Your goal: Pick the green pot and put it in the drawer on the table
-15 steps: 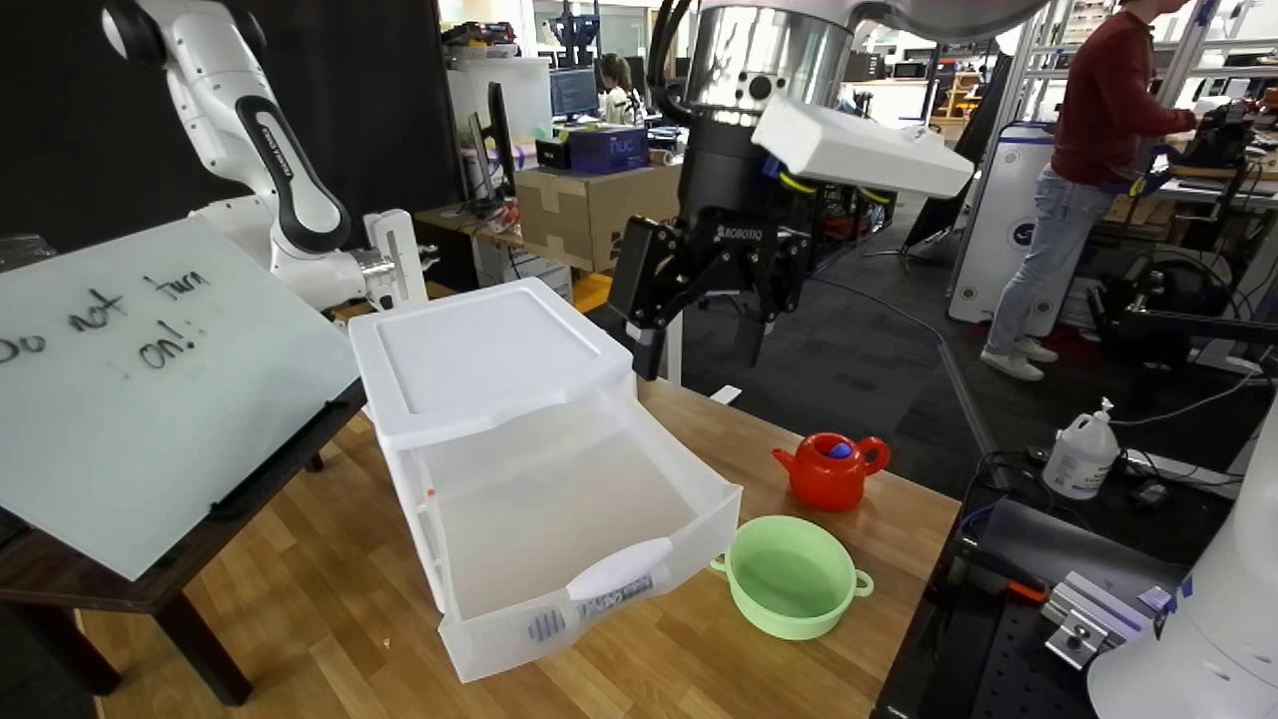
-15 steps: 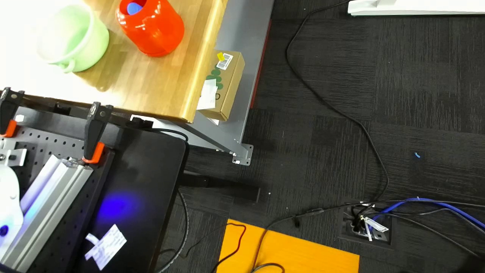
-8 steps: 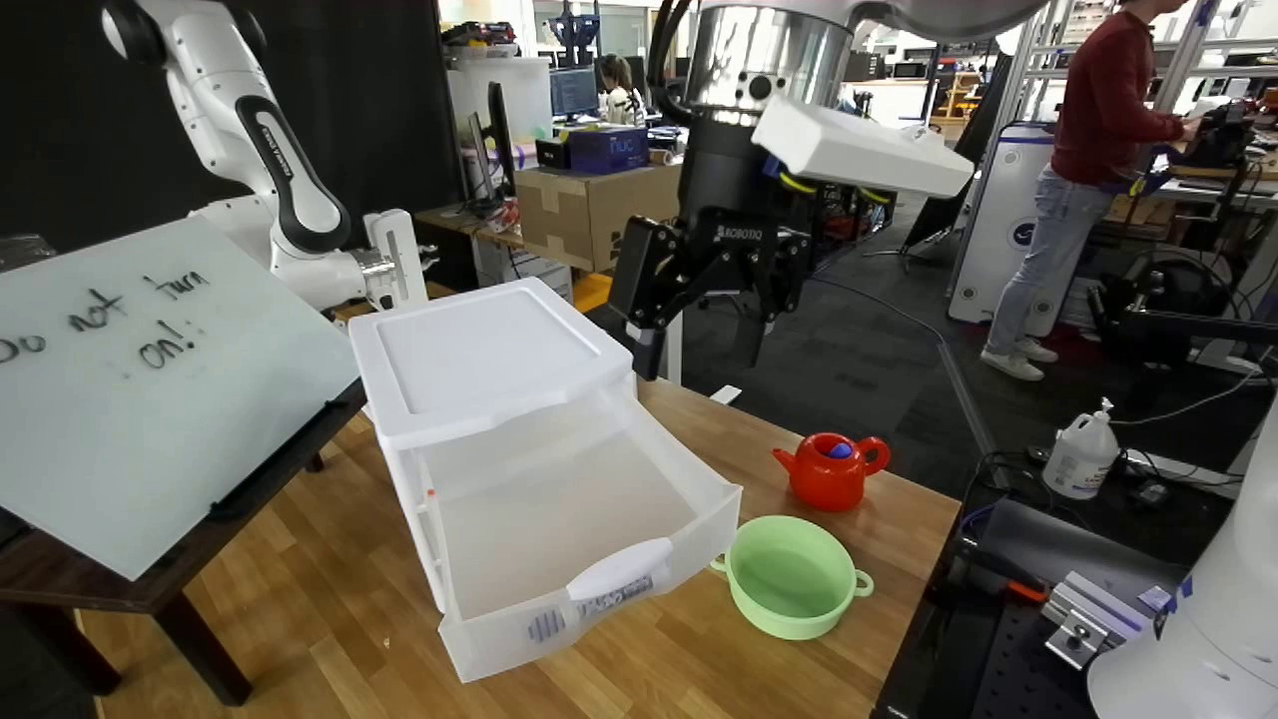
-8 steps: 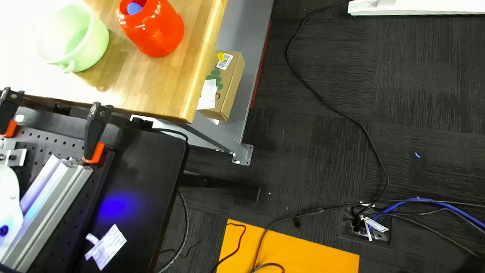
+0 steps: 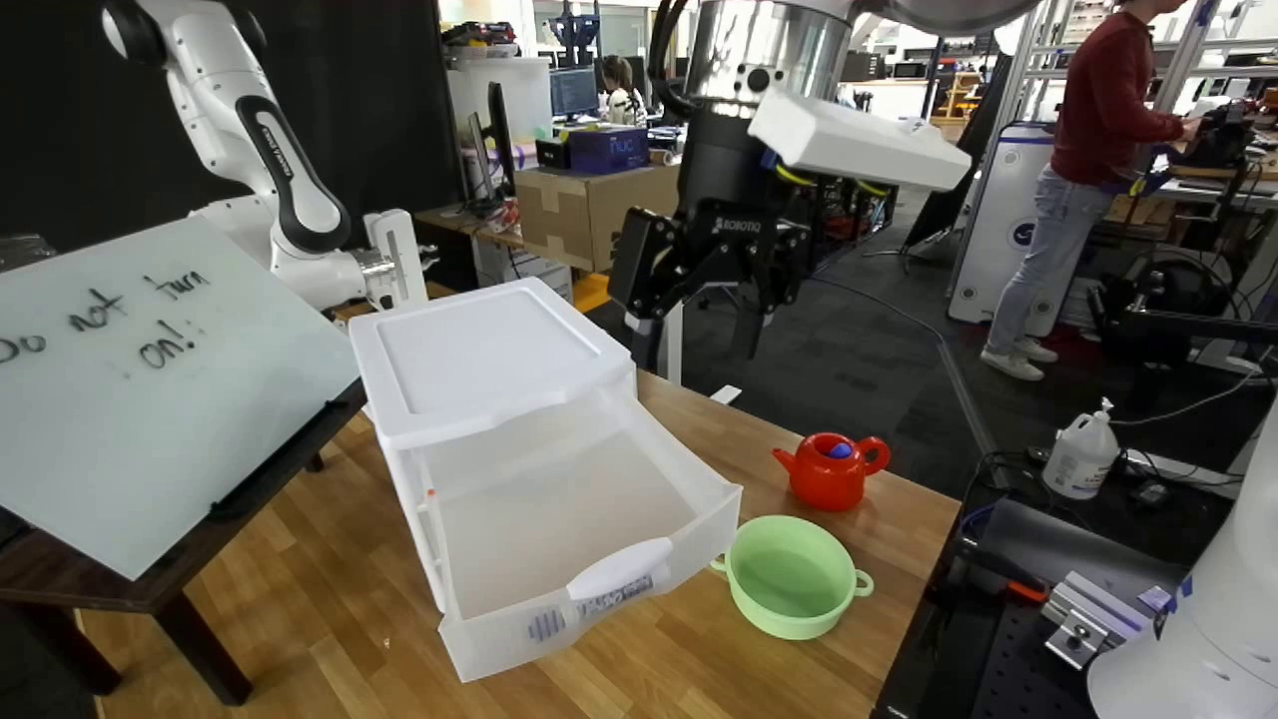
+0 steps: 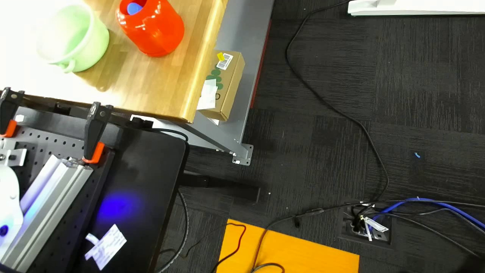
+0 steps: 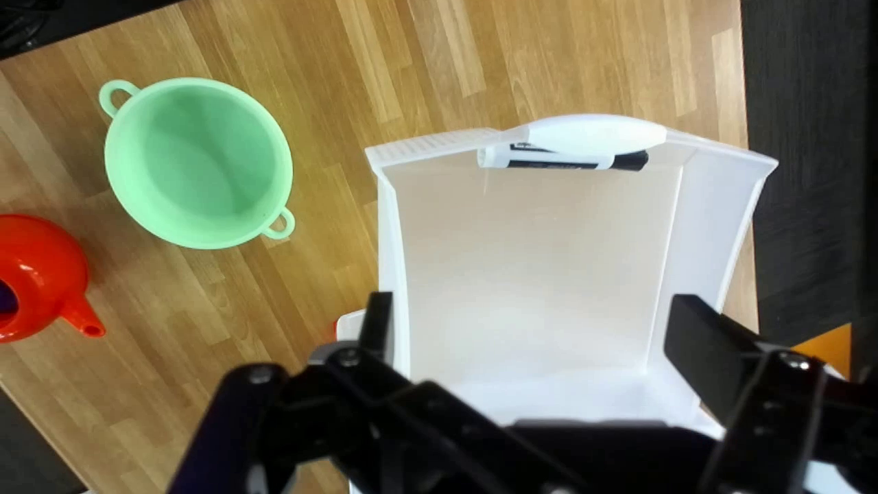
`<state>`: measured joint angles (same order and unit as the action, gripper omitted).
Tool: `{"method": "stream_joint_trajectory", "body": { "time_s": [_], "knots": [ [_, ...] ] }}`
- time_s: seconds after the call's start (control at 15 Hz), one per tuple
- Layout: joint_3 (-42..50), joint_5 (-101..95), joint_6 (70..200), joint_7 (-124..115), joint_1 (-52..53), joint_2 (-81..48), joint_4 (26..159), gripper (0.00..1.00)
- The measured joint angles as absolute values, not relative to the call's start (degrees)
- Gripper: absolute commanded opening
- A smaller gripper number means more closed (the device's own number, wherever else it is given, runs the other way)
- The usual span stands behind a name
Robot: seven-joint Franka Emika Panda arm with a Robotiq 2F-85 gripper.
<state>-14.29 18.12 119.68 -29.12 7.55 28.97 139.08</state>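
The light green pot (image 5: 794,579) with small side handles sits upright on the wooden table (image 5: 319,579), in front of the drawer's corner. It also shows in an exterior view (image 6: 81,41) and, left of my fingers, in the wrist view (image 7: 199,165). The white translucent drawer (image 5: 499,639) is pulled out of its white unit (image 5: 489,355); it also shows in the wrist view (image 7: 528,240). My gripper (image 5: 697,350) hangs above the unit and drawer, apart from the pot. Its fingers (image 7: 531,305) are wide apart with nothing between them.
A red teapot (image 5: 829,484) stands beside the pot, also seen in the wrist view (image 7: 41,274). A marker (image 7: 555,158) lies at the drawer's front handle. A white board (image 5: 150,379) and another arm (image 5: 280,170) stand left of the unit in an exterior view. Black clamps (image 6: 96,129) sit at the table edge.
My gripper has shifted slightly in an exterior view within the last half second. The pot, the teapot and the drawer have not moved.
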Motion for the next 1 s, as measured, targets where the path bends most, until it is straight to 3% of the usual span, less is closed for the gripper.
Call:
{"method": "stream_joint_trajectory", "body": {
  "time_s": [0.47,1.0],
  "knots": [
    [-13.6,14.7,119.5,-39.8,3.0,30.3,138.4,1.0],
    [-10.2,14.6,119.3,-53.4,-0.6,39.7,149.8,1.0]
  ]
}}
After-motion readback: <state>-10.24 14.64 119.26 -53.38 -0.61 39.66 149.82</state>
